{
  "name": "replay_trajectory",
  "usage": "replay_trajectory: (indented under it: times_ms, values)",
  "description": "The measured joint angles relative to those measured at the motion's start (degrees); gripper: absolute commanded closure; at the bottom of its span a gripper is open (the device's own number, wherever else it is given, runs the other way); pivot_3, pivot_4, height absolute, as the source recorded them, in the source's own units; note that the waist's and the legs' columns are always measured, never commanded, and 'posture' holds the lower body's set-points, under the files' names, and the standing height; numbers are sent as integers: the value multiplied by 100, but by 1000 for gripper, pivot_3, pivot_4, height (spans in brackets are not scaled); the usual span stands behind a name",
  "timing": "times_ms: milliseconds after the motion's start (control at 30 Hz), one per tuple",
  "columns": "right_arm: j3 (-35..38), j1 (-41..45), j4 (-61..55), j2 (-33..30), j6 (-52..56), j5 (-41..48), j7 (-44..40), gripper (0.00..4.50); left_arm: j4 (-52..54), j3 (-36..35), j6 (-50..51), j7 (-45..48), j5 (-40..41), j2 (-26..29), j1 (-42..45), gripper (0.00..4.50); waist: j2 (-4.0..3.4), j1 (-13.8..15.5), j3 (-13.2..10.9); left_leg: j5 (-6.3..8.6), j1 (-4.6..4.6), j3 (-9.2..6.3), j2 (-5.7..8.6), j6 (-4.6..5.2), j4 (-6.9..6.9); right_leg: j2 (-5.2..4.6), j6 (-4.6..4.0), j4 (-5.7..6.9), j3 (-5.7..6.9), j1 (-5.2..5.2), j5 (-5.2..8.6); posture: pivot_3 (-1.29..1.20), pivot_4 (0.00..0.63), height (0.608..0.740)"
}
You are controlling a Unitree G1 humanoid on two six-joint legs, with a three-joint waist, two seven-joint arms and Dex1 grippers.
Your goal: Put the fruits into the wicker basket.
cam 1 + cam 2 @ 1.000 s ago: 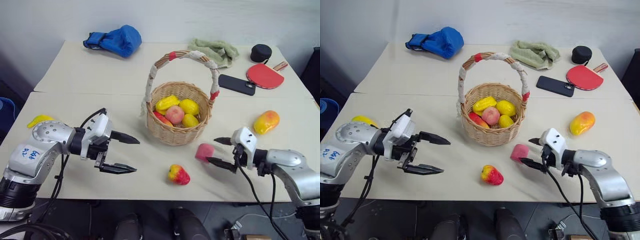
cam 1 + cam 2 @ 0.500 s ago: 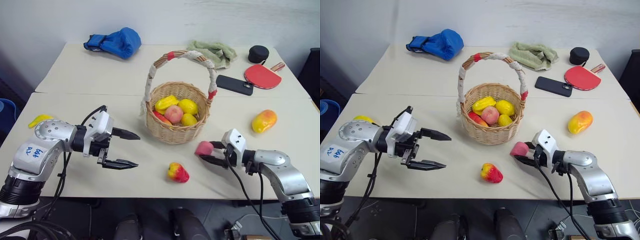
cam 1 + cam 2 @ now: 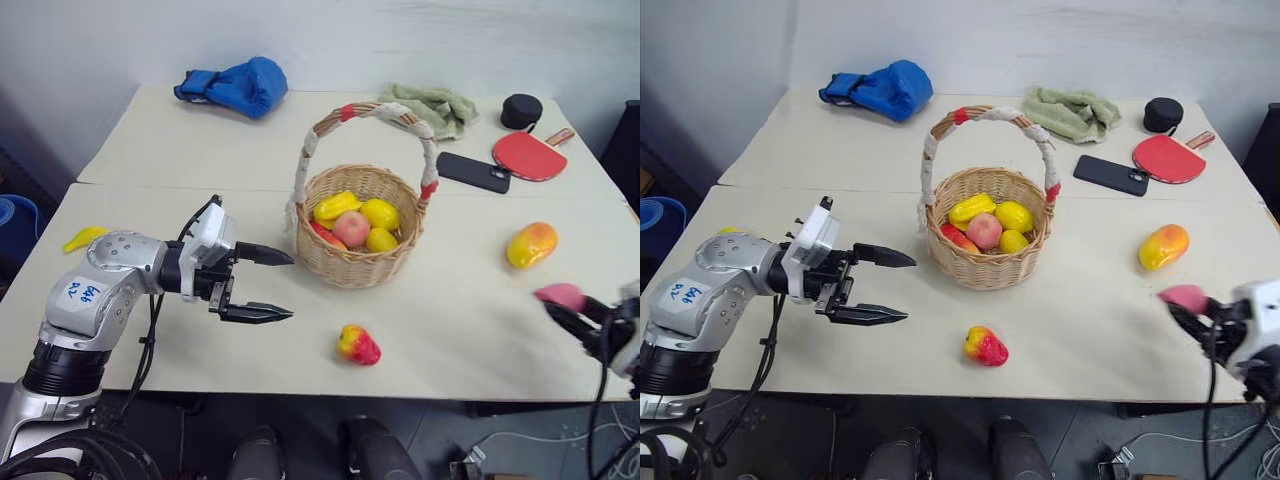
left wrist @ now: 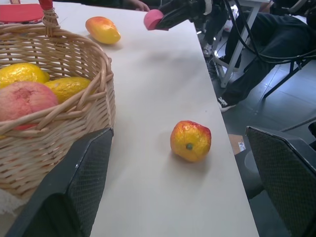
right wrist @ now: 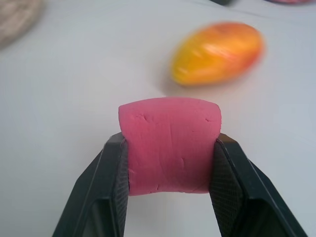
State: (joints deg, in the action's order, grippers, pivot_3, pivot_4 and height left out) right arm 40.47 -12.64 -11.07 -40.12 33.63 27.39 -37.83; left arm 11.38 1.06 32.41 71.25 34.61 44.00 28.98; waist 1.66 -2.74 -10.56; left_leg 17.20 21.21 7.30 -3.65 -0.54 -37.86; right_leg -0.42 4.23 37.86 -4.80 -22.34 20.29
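While right gripper (image 5: 168, 197) pinches pink cylinder (image 5: 169, 145), step: clearing non-fruit | left gripper (image 3: 270, 284) spread, empty | next: apple (image 3: 358, 345) into basket (image 3: 360, 268)

A small white sticker (image 3: 83, 291) sits on the left arm's grey upper housing, bearing blue handwritten marks — too small and slanted to read with any certainty; nothing else in view carries legible text, brand, number or sign.

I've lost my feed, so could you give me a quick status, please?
Left gripper open, empty. Right gripper shut on pink cylinder. Apple, mango, banana outside basket.
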Motion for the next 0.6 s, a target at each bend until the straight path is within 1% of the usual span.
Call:
replay_trajectory:
  times_ms: [33, 100, 133, 233, 300, 367, 467, 533, 600]
  values:
    - [17, 74, 265, 19, -9, -90, 180, 2625, -21, 9, -6, -9, -5, -42, 8, 0, 0, -32, 0, -1, 0, 1, 0, 0, 2, 1, 0, 1, -1, -1, 0, 0, 150, 740]
    - [35, 188, 653, 83, -39, -211, 451, 2009, -69, 20, -7, -39, -21, -81, 19, 0, -1, -64, 0, -2, 0, 6, 0, -3, 11, 4, 0, 1, -8, -8, 0, 0, 150, 740]
    - [36, 245, 796, 139, -74, -242, 572, 1852, -95, 19, -7, -57, -37, -96, 30, 0, -2, -73, 0, -3, 0, 8, -1, -4, 14, 5, 0, 1, -11, -11, 0, 0, 150, 740]
    - [40, 272, 875, 217, -80, -205, 663, 777, -98, -4, 9, -201, -45, -128, 33, 0, -11, -74, -1, -4, 0, 12, -1, -6, 23, 6, 1, -1, -16, -15, 1, 0, 150, 740]
    - [95, 218, 732, 212, -53, -129, 648, 85, -98, -86, 74, -418, -44, -151, 2, 0, -12, -67, -1, -4, 0, 12, -2, -6, 24, 5, 1, -1, -17, -15, 1, 0, 150, 740]
    - [239, 157, 524, 118, 45, -16, 599, 36, -63, -228, 198, -692, -39, -154, -93, 0, -16, -67, -2, -3, 0, 15, -1, -5, 24, 2, 2, -2, -18, -15, 0, 0, 150, 740]
    - [588, 62, 54, -425, 220, 214, 339, 36, 57, -657, 503, -1390, -59, -113, -437, 0, -26, -87, -2, -3, -5, 22, -2, -4, 27, 4, 6, -1, -27, -16, -1, 0, 150, 740]
    - [752, 155, -694, -883, 560, 870, -98, 36, 215, -1048, 874, -2153, -187, -71, -647, 0, -20, -140, -5, -4, -8, 11, -6, -5, 34, 8, 7, 0, -23, -13, -2, 0, 150, 740]
    - [735, 289, -1468, -1272, 930, 1737, -575, 36, 384, -1437, 1494, -2967, -296, -59, -729, 0, -8, -171, -11, -4, -8, -6, -4, 2, 48, 11, 7, -1, -17, -11, -3, 0, 150, 740]
